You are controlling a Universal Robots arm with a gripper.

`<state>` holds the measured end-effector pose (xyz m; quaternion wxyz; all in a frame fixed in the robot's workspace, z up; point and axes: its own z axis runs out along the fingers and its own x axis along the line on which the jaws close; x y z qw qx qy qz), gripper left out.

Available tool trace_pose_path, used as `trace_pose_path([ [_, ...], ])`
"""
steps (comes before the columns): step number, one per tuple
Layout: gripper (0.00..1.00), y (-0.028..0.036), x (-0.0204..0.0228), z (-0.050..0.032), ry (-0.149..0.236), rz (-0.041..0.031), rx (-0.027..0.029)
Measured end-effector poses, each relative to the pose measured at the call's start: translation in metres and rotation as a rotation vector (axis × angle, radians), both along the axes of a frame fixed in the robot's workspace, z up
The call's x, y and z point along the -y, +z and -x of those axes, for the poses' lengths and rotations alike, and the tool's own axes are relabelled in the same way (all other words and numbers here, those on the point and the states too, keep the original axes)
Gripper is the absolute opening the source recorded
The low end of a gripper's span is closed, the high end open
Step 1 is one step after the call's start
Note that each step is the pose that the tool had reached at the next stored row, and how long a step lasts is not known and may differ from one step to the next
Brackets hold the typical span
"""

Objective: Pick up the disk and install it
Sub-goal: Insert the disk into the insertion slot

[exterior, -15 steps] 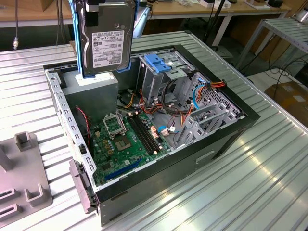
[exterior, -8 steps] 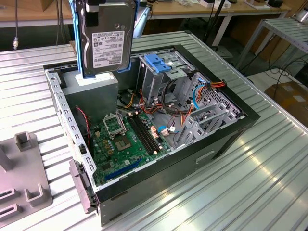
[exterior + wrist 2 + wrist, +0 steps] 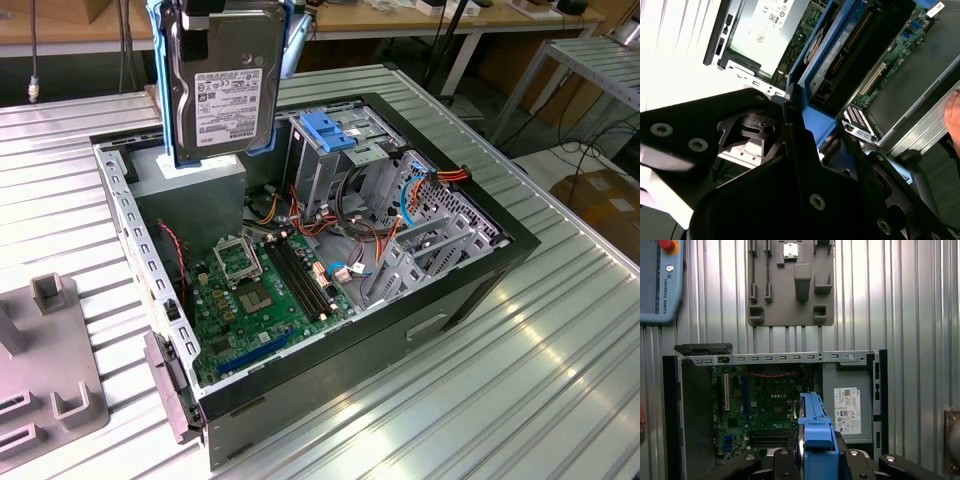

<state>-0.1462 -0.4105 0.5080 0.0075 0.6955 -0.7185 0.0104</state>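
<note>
Grey fixture plate (image 3: 45, 380): exterior view, 8 o'clock. Disk (image 3: 222, 80): upright, 11 o'clock, hanging above power supply (image 3: 195, 185) of open computer case (image 3: 320, 378). Gripper (image 3: 817, 452): clamped on disk's blue carrier, first wrist view
</note>
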Motion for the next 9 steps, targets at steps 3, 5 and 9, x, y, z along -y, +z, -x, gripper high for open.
trace_pose_path([
  [3,0.37,-0.0002,0.0041,0.0000,0.000,0.0000,0.0000],
  [5,0.37,-0.0002,0.0054,0.0000,0.000,0.0000,0.0000],
  [9,0.37,-0.0004,0.0080,0.0000,0.000,-0.0001,0.0000],
])
